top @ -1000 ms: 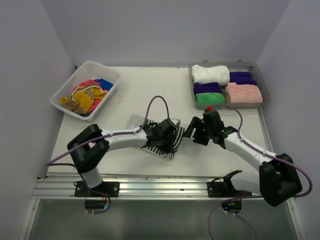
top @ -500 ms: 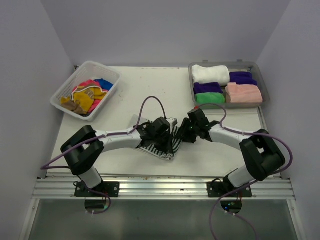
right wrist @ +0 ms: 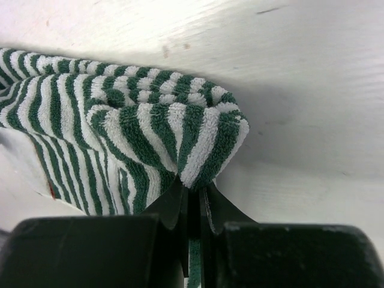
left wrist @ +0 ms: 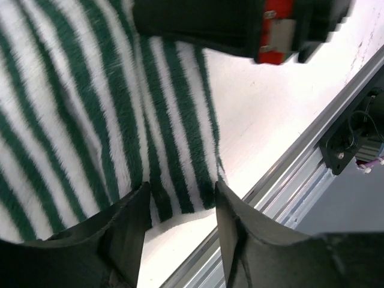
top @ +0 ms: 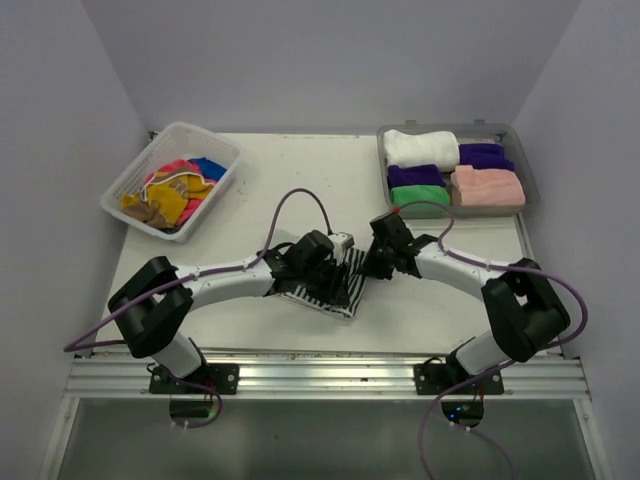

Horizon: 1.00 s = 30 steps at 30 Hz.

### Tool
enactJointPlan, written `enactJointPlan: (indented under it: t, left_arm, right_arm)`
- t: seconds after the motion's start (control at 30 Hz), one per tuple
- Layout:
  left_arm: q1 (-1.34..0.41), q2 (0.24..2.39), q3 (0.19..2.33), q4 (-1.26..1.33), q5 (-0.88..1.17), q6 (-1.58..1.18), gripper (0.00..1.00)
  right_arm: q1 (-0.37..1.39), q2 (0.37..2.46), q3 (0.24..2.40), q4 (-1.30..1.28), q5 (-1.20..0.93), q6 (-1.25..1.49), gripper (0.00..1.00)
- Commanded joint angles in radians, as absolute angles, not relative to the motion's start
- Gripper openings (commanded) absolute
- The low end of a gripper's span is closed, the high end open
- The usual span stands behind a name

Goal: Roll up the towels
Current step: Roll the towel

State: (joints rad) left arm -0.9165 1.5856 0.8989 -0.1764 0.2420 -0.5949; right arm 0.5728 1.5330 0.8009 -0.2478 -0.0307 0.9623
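Observation:
A green-and-white striped towel (top: 328, 300) lies near the table's front middle, between my two grippers. My right gripper (top: 366, 268) is at its right edge. The right wrist view shows that gripper (right wrist: 192, 191) shut on a bunched fold of the striped towel (right wrist: 150, 126), which is lifted into a hump. My left gripper (top: 334, 278) hovers over the same cloth. In the left wrist view its fingers (left wrist: 129, 222) stand apart above the towel's (left wrist: 90, 120) near edge, clamping nothing. The right gripper's black body with a red patch (left wrist: 276, 24) shows at the top of that view.
A white lattice basket (top: 128, 178) at the back left holds loose pink, yellow, blue and brown towels. A grey tray (top: 527, 180) at the back right holds rolled white, purple, green and pink towels. The metal rail (top: 320, 375) runs along the table's front edge, close to the striped towel.
My right gripper moved left to the striped towel's right edge and shut on a fold of it. My left gripper opened from nearly shut and rose slightly over the cloth.

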Motion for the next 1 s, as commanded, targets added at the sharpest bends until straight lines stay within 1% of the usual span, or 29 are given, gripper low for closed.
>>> enactJointPlan:
  t: [0.0, 0.03, 0.1, 0.2, 0.27, 0.4, 0.43, 0.53, 0.8, 0.97]
  left_arm:
    - [-0.913, 1.559, 0.954, -0.207, 0.25, -0.525, 0.52]
    - [-0.914, 1.557, 0.963, -0.219, 0.249, -0.522, 0.56]
    - [-0.914, 1.552, 0.983, -0.227, 0.244, -0.515, 0.59]
    - [-0.942, 1.534, 1.011, -0.244, 0.174, -0.511, 0.59]
    - [-0.974, 1.532, 1.028, -0.248, 0.08, -0.509, 0.58]
    - [-1.081, 1.557, 1.067, -0.23, -0.017, -0.505, 0.59]
    - [-1.097, 1.578, 1.074, -0.227, -0.043, -0.503, 0.64]
    - [-1.137, 1.618, 1.091, -0.219, -0.084, -0.512, 0.66]
    - [-1.186, 1.652, 1.069, -0.156, -0.156, -0.548, 0.65]
    - [-1.189, 1.707, 1.097, -0.16, -0.187, -0.552, 0.61]
  right_arm:
    - [0.569, 1.442, 0.86, -0.479, 0.162, 1.008, 0.0]
    - [0.571, 1.433, 0.868, -0.512, 0.196, 1.018, 0.0]
    - [0.569, 1.404, 0.868, -0.581, 0.221, 1.054, 0.0]
    - [0.571, 1.378, 0.847, -0.609, 0.229, 1.101, 0.0]
    - [0.572, 1.368, 0.839, -0.618, 0.226, 1.115, 0.0]
    - [0.569, 1.377, 0.844, -0.634, 0.213, 1.129, 0.0]
    - [0.571, 1.379, 0.844, -0.632, 0.209, 1.132, 0.0]
    - [0.569, 1.379, 0.847, -0.627, 0.201, 1.14, 0.0]
    - [0.569, 1.379, 0.851, -0.604, 0.17, 1.158, 0.0]
    - [0.571, 1.379, 0.856, -0.598, 0.153, 1.164, 0.0]
